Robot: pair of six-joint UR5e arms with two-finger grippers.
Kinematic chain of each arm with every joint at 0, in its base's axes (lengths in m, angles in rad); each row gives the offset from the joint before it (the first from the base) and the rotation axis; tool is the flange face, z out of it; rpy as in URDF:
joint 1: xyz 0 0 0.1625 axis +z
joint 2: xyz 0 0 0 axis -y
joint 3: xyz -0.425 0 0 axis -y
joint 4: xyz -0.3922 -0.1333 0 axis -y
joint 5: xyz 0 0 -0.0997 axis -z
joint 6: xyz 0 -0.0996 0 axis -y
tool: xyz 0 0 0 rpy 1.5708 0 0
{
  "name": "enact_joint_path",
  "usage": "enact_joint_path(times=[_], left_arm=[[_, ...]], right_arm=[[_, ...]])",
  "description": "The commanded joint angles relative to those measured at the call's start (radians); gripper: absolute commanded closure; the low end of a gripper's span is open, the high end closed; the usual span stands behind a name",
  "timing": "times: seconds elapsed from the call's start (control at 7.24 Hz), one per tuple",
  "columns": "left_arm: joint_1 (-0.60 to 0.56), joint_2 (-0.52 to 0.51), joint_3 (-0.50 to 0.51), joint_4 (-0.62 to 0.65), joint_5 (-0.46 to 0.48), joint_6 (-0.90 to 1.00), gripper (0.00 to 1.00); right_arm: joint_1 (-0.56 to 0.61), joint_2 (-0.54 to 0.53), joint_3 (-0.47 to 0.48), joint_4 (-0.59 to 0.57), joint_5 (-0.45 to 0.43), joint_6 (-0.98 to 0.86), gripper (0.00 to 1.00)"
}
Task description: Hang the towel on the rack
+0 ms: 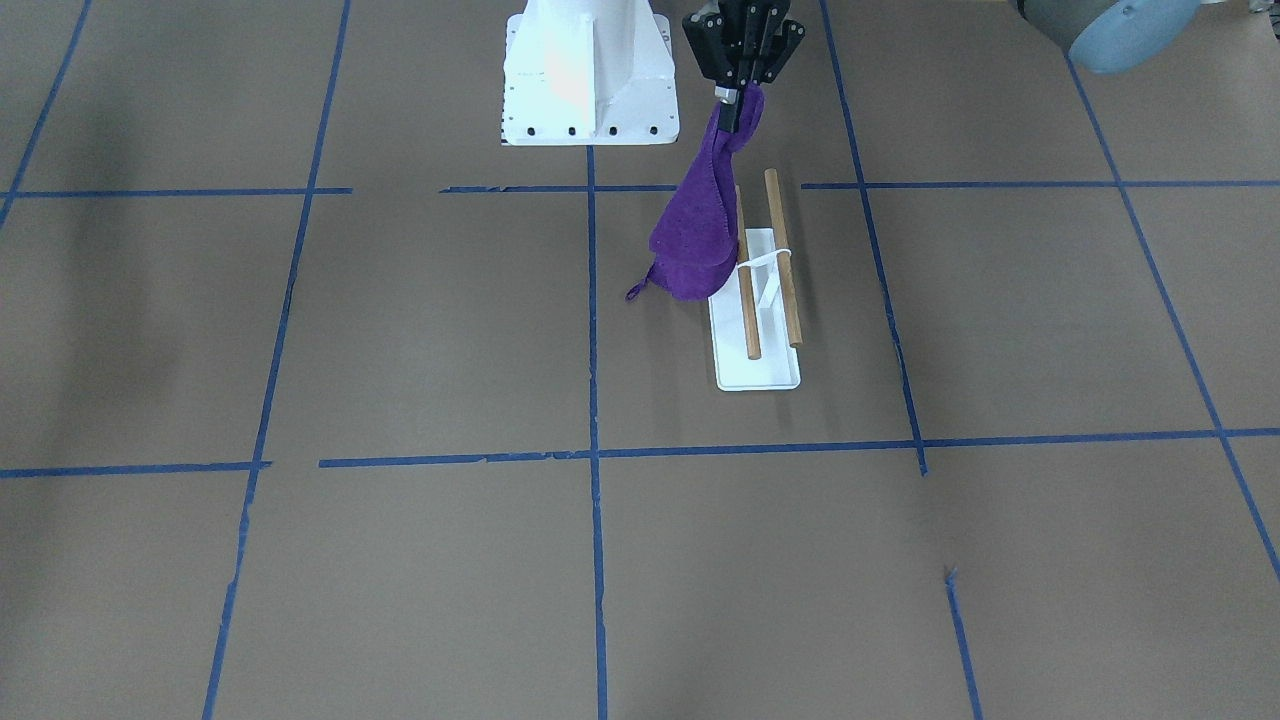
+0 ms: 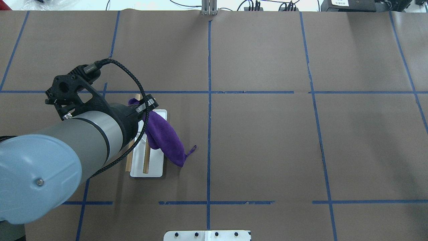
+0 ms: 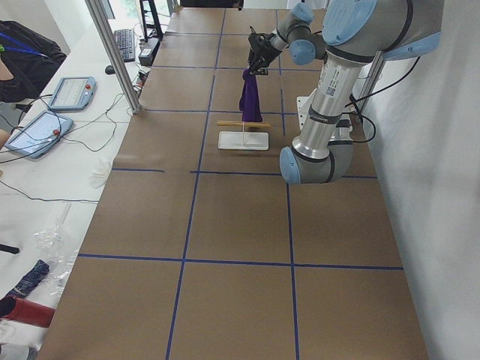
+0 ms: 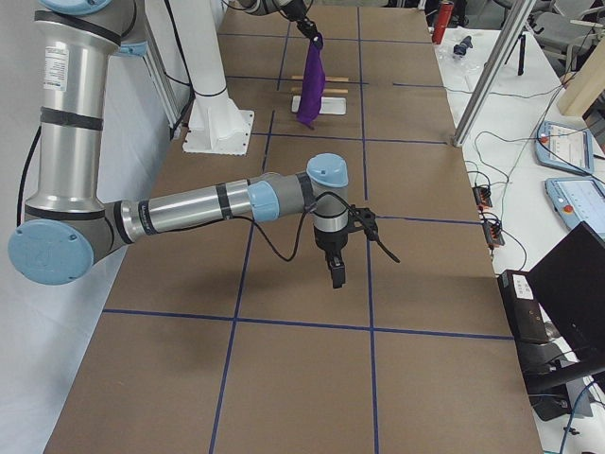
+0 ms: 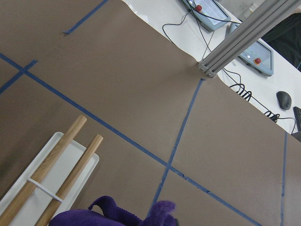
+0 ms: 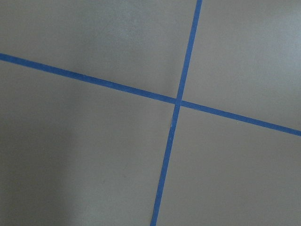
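The soft cloth towel (image 1: 692, 232) is deep purple, the wooden-dowel rack (image 1: 790, 300) brown on its flat white plate (image 1: 757, 372), the paper tabletop (image 1: 400, 330) brown, gridded in blue tape (image 1: 592, 330).

No text, number or brand can be read in any view. A small white label (image 3: 328, 91) is seen on the left arm (image 3: 321, 120) and a similar mark (image 4: 58, 66) on the right arm (image 4: 66, 142), both too small to be read. A white label (image 2: 339, 2) on a black box (image 2: 351, 5) beyond the worktop is equally illegible
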Motion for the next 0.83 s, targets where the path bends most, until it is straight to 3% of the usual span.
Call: enact_joint_path(times=[0.0,0.41,0.69], left_arm=[[-0.049,0.065,-0.003,0.088,0.011,-0.002,1.0],[-0.082,0.232,0.015,0.094,0.066,-0.005,1.0],[-0.059,0.248,0.157,0.091,0.089,-0.015,1.0]], right_arm=[[0.018,0.0,0.002,0.005,0.017,0.017,0.0],[0.027,0.009,0.002,0.008,0.077,0.022,0.0],[0.026,0.016,0.0,0.006,0.077,0.034,0.0]])
